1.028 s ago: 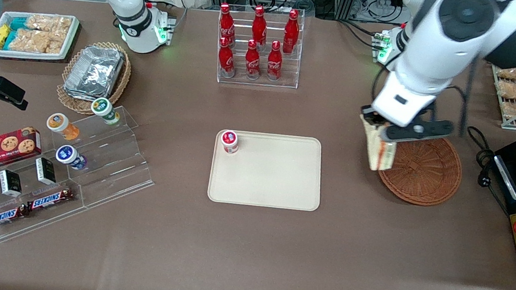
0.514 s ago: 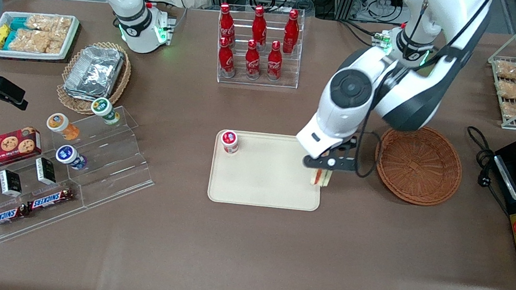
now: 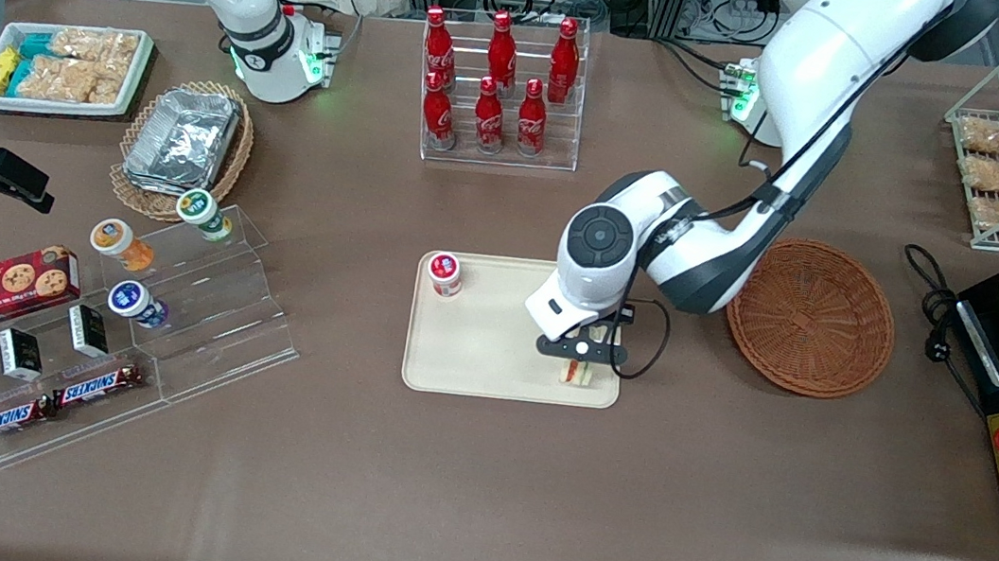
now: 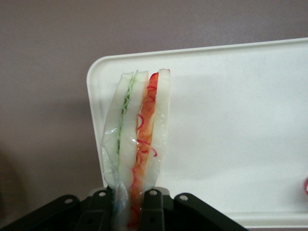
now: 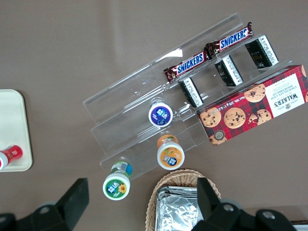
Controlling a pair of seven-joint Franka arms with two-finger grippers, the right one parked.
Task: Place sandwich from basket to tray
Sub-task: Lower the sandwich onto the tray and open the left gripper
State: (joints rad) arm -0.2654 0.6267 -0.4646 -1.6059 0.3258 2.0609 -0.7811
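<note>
My gripper (image 3: 580, 364) hangs low over the cream tray (image 3: 491, 346), at the corner nearest the front camera on the basket's side. It is shut on the sandwich (image 3: 577, 375), a wrapped wedge of white bread with green and orange-red filling (image 4: 137, 139) that points down at the tray (image 4: 240, 120). The black fingers (image 4: 153, 204) pinch the wedge's base on both sides. The reddish-brown basket (image 3: 810, 317) stands empty beside the tray, toward the working arm's end.
A small red-lidded jar (image 3: 444, 274) stands on the tray's corner farther from the camera. A rack of red cola bottles (image 3: 497, 85) stands farther back. Snack shelves (image 3: 171, 316) and a foil container in a pale basket (image 3: 183, 142) lie toward the parked arm's end.
The gripper carried the sandwich from above the basket's rim across to the tray, then sank lower over the tray's near corner.
</note>
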